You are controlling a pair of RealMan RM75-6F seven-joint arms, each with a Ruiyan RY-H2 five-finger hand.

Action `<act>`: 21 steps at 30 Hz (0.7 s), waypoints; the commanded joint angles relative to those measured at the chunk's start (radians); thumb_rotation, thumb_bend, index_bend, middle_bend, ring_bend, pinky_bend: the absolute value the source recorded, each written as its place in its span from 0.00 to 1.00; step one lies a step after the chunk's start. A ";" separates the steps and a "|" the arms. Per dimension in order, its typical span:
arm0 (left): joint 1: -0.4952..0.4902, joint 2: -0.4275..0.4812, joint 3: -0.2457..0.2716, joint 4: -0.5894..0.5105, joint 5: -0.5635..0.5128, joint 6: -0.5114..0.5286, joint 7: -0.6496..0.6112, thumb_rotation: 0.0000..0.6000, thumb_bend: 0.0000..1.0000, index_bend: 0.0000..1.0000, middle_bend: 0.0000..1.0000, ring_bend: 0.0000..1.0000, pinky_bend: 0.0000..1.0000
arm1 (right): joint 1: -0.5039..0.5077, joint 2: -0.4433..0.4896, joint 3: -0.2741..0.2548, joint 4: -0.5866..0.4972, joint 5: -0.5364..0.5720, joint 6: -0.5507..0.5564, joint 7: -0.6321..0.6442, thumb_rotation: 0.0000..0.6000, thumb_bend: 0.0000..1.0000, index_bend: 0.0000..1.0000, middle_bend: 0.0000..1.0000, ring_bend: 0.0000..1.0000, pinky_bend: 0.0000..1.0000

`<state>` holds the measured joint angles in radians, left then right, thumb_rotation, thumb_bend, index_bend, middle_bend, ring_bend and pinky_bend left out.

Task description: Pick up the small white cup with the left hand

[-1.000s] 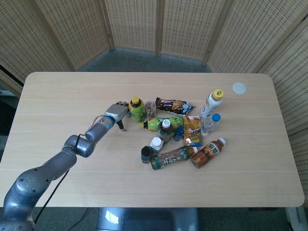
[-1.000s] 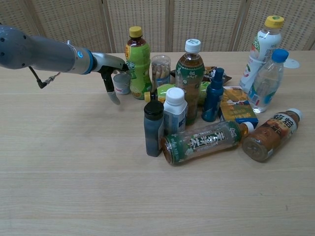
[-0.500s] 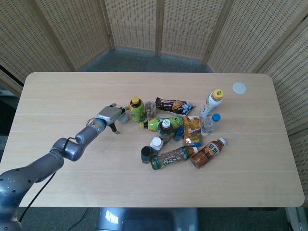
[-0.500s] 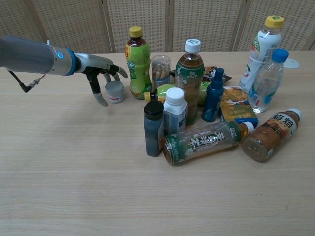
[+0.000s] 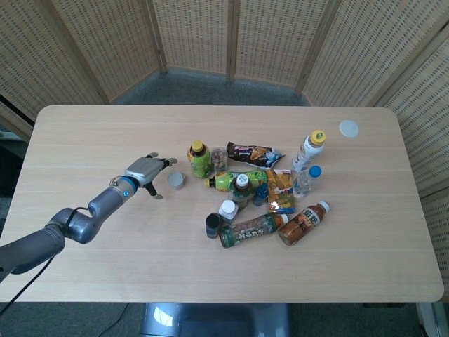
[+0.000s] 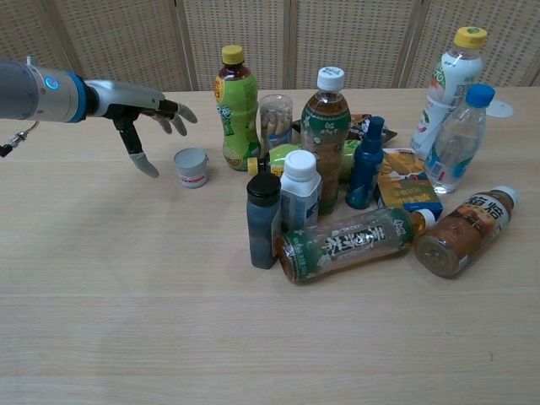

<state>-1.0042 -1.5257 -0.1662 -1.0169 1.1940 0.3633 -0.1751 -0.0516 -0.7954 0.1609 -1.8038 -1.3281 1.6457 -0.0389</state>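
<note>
Head view: left hand (image 5: 143, 170) hovers over the surface (image 5: 84, 133), fingers spread, holding nothing. Small white cup (image 5: 175, 181) stands upright just right of it, apart from the fingertips, just left of the yellow-capped green bottle (image 5: 199, 159). Chest view: left hand (image 6: 135, 105) is raised above the wood, thumb pointing down, fingers fanned toward the cup (image 6: 191, 167), with a clear gap between them. Cup sits closed, flat top up, near the green bottle (image 6: 235, 105) and the bottle cluster. Right hand doesn't show in either view.
</note>
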 commanded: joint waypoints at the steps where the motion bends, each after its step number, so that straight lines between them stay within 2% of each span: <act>1: 0.004 -0.032 0.001 0.025 -0.009 0.022 0.009 1.00 0.17 0.00 0.09 0.07 0.00 | -0.003 0.000 0.000 -0.001 -0.002 0.005 0.001 0.86 0.02 0.00 0.00 0.00 0.00; 8: -0.003 -0.118 0.009 0.099 -0.011 0.049 0.035 1.00 0.17 0.00 0.08 0.07 0.00 | -0.021 0.012 -0.002 -0.008 0.001 0.025 0.006 0.86 0.02 0.00 0.00 0.00 0.00; 11: -0.007 -0.144 0.010 0.126 -0.011 0.058 0.045 1.00 0.17 0.02 0.10 0.12 0.00 | -0.027 0.015 -0.002 -0.010 0.002 0.031 0.007 0.85 0.02 0.00 0.00 0.00 0.00; 14: -0.006 -0.171 0.006 0.154 -0.018 0.073 0.052 1.00 0.17 0.10 0.14 0.19 0.02 | -0.030 0.014 -0.003 -0.009 0.003 0.031 0.009 0.86 0.02 0.00 0.00 0.00 0.00; 16: -0.004 -0.190 0.003 0.171 -0.022 0.087 0.057 1.00 0.18 0.17 0.20 0.27 0.08 | -0.030 0.014 -0.003 -0.008 0.003 0.031 0.010 0.86 0.02 0.00 0.00 0.00 0.00; 18: -0.002 -0.207 0.003 0.188 -0.021 0.103 0.068 1.00 0.20 0.26 0.29 0.38 0.19 | -0.030 0.013 -0.002 -0.008 0.003 0.032 0.010 0.86 0.02 0.00 0.00 0.00 0.00; 21: 0.001 -0.225 0.004 0.206 -0.021 0.121 0.086 1.00 0.22 0.37 0.36 0.49 0.31 | -0.032 0.014 0.000 -0.007 0.005 0.033 0.012 0.86 0.02 0.00 0.00 0.00 0.00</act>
<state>-1.0052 -1.7410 -0.1621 -0.8208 1.1735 0.4730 -0.0988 -0.0830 -0.7813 0.1607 -1.8104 -1.3232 1.6786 -0.0265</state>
